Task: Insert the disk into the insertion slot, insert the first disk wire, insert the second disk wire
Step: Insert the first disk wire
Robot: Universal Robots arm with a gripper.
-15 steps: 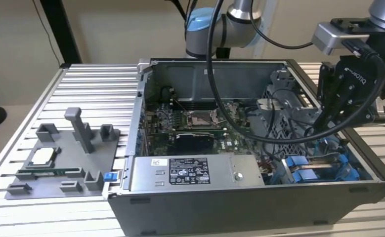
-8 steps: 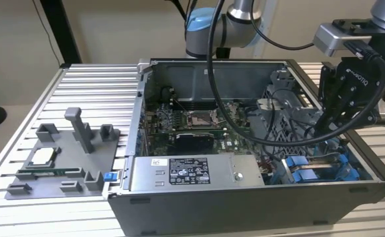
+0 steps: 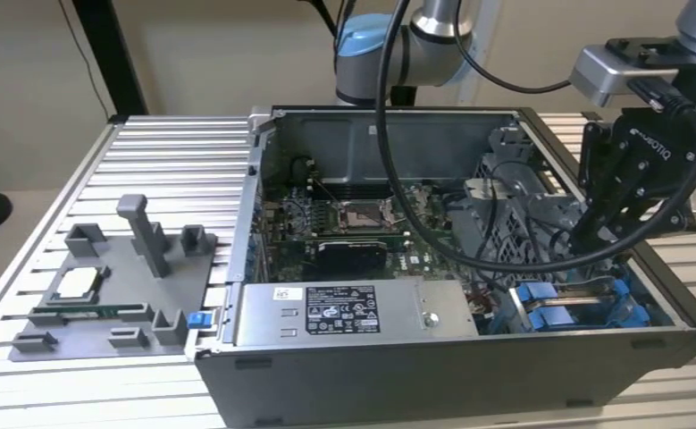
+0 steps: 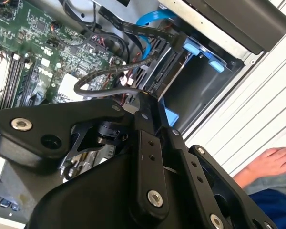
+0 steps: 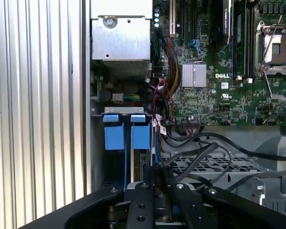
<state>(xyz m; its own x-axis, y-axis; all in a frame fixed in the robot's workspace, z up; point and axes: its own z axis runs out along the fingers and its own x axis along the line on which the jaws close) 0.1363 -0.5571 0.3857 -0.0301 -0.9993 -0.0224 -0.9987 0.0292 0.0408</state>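
My gripper [image 3: 583, 241] reaches down into the open computer case at the exterior view's right, just above the insertion slot [image 3: 633, 295] in the near corner. Blue carrier tabs [image 5: 113, 136] of the disk show inside that slot, standing on edge; the disk's metal body is mostly hidden. In both wrist views the fingers [image 5: 145, 179] are drawn together on the end of a black disk wire [image 4: 100, 76] that loops away toward the motherboard. The gripper [image 4: 144, 102] hovers close to the slot's blue tabs [image 4: 193, 47]. A blue wire [image 4: 148, 19] curves behind them.
A grey labelled power-supply box [image 3: 348, 313] lies along the case's front. The motherboard [image 3: 348, 223] and a dark perforated cage [image 3: 503, 223] crowd the gripper with loose cables. A grey parts fixture [image 3: 109, 286] sits outside the case on the exterior view's left. A person's hand [image 4: 271, 162] rests nearby.
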